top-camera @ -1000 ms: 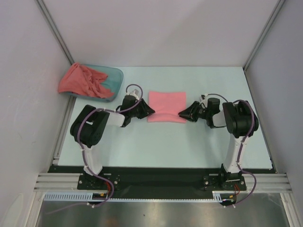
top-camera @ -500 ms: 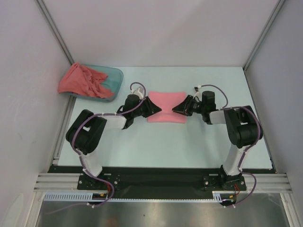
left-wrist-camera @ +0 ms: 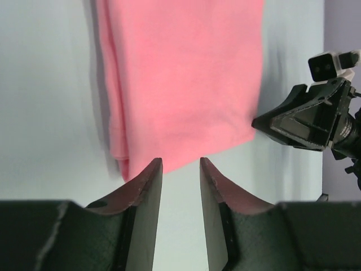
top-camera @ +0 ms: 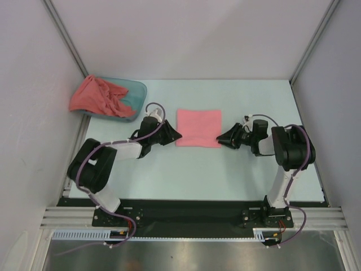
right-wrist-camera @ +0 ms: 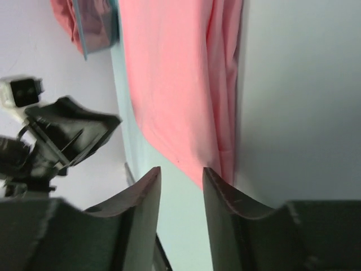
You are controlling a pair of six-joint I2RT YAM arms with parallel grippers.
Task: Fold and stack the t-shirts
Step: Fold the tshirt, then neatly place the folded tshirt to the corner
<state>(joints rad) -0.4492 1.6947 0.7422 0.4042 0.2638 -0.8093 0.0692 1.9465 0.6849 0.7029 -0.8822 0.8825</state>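
Observation:
A light salmon-pink t-shirt (top-camera: 198, 127) lies folded into a flat rectangle in the middle of the table; it also fills the left wrist view (left-wrist-camera: 175, 73) and the right wrist view (right-wrist-camera: 175, 79). My left gripper (top-camera: 176, 135) (left-wrist-camera: 180, 164) sits just off its near left corner, open, with bare table between the fingers. My right gripper (top-camera: 221, 138) (right-wrist-camera: 181, 171) sits just off the near right corner, open and holding nothing. A darker coral-red t-shirt (top-camera: 96, 96) (right-wrist-camera: 63, 17) lies crumpled in and over the teal tub.
The teal translucent tub (top-camera: 135, 91) (right-wrist-camera: 97, 25) stands at the back left by the wall. Grey walls with metal frame posts close in the left, right and back sides. Each wrist view shows the other arm's gripper across the shirt (left-wrist-camera: 304, 121) (right-wrist-camera: 67, 132).
Half a second ago both grippers were over the pink shirt, their tips near its middle. They have drawn back outward off it, the right jaws have widened, and the shirt now lies flat and square.

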